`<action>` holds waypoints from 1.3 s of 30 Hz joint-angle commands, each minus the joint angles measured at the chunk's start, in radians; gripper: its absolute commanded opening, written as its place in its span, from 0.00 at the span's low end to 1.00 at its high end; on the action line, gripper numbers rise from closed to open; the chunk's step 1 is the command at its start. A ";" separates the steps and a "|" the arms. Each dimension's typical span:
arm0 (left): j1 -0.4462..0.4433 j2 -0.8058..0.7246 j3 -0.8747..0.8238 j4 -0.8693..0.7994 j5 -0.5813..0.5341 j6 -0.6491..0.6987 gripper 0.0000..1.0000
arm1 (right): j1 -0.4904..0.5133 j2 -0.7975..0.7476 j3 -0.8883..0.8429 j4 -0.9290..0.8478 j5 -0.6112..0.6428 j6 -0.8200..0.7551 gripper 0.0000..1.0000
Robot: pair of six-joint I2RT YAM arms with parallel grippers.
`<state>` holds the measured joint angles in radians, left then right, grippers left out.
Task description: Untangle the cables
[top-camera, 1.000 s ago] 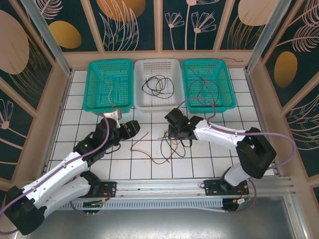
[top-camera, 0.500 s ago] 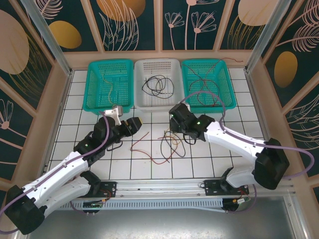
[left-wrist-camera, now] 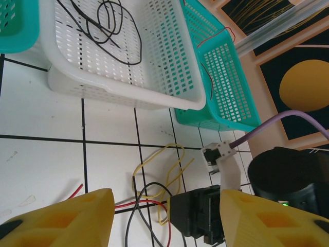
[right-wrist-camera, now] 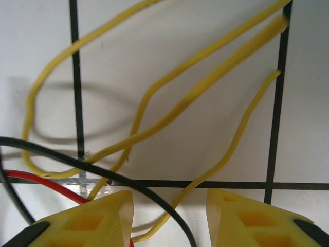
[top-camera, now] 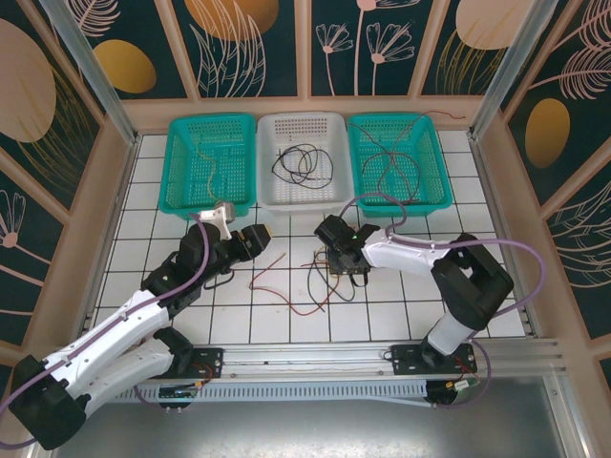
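Left gripper (top-camera: 256, 237), left of centre in the top view, sits half open and empty. Cables (top-camera: 320, 279) are knotted mid-frame. Right gripper (right-wrist-camera: 167, 200) hangs over them, jaws parted, nothing pinched. I'd grab the black (right-wrist-camera: 103, 170) strand and pull gently.

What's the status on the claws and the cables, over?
Left claw open, empty. Right claw open, low over the yellow cable. Yellow, red and black cables crossed on the tiles. Nothing blocking.
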<state>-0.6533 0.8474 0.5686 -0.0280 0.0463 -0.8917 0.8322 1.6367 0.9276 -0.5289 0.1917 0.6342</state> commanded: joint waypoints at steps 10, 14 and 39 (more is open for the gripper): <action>0.009 -0.007 0.010 0.002 -0.001 0.011 0.55 | -0.024 0.050 0.047 -0.018 0.020 -0.023 0.07; 0.010 -0.008 0.013 0.018 0.008 0.013 0.55 | -0.003 -0.041 0.053 -0.021 0.062 -0.029 0.00; 0.004 0.153 0.115 0.383 0.417 0.035 0.71 | 0.128 -0.538 0.225 0.151 0.178 -0.074 0.00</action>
<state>-0.6479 0.9997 0.6472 0.2798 0.3939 -0.8822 0.9520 1.1114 1.1072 -0.4549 0.3504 0.5762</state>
